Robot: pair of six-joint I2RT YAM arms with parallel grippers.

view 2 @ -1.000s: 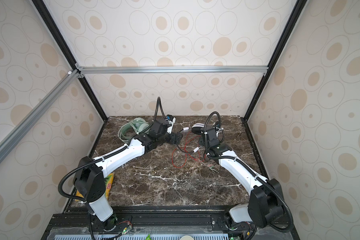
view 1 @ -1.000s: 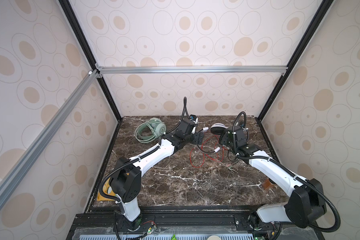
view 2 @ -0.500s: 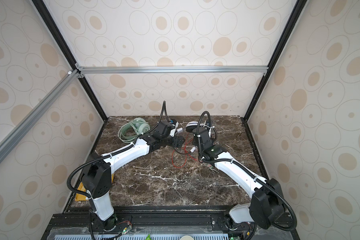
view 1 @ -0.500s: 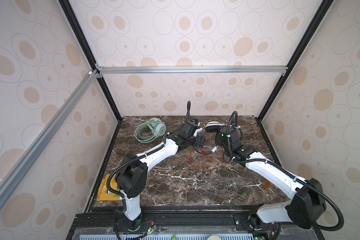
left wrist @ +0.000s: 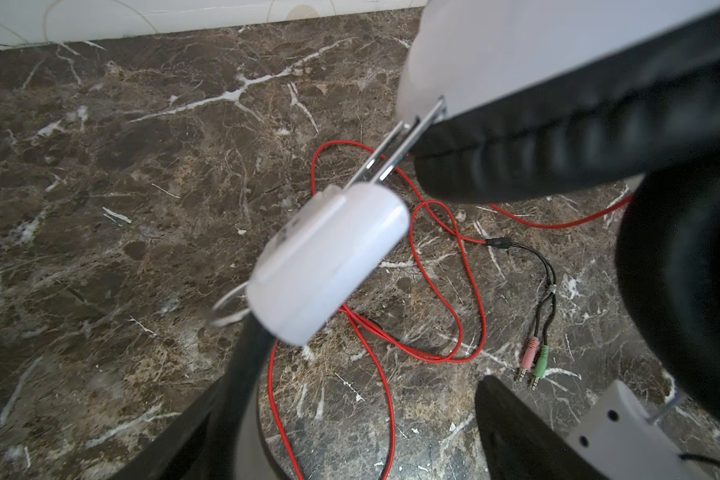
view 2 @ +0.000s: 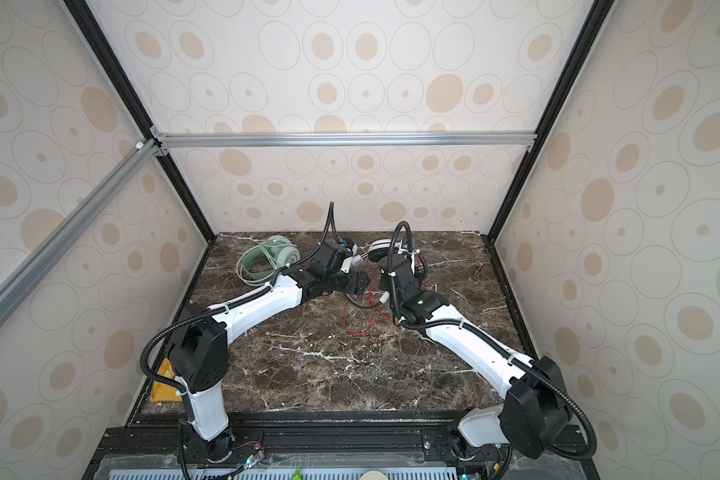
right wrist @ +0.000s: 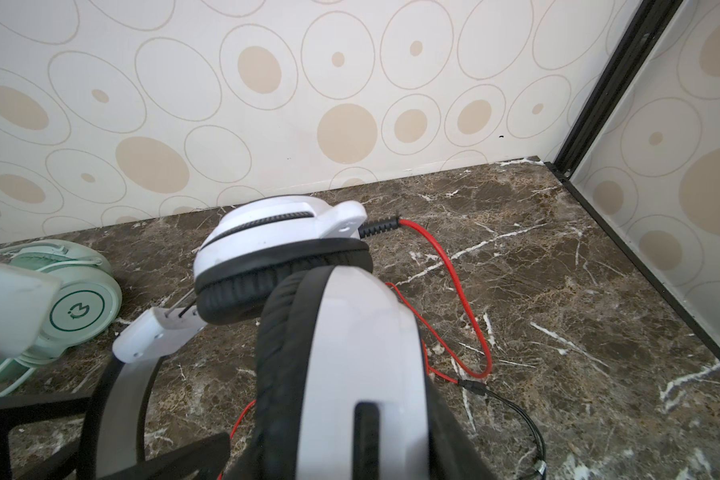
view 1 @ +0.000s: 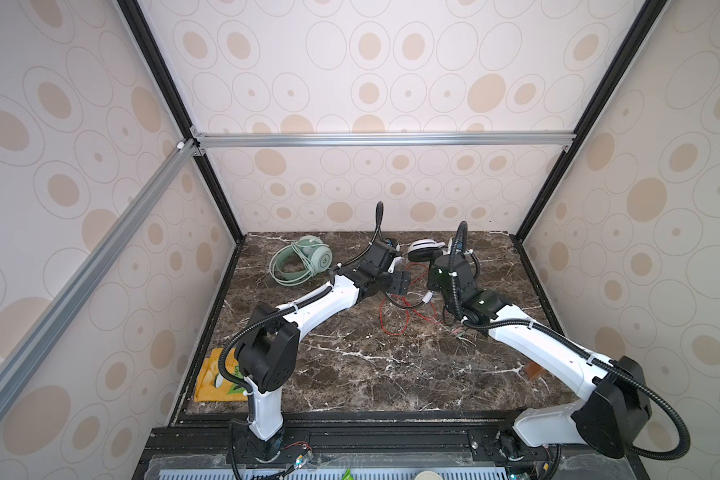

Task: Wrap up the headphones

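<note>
Mint green headphones [view 1: 304, 266] noted at 11 o'clock on marble tabletop [view 1: 350, 374], pale cord wound about them. Saw white-and-black headphones [view 1: 422, 249] raised near 12 o'clock, one ear cup pinched in partly closed right fingers [right wrist: 449, 446]. Found left fingers [view 1: 400, 282] spread wide, grey headband [right wrist: 117, 395] passing between them. Saw red cord [view 1: 393, 322] looped loose on tabletop near centre, ending in pink and green plugs [left wrist: 533, 361].

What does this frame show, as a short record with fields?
held item: white-and-black over-ear headphones with grey headband, held above the dark marble table
right gripper: shut on one earcup
left gripper: open, at the headband, not gripping
thin red cord: loose loops on the table, unwrapped
mint green over-ear headphones: back left, pale cord looped over them
</note>
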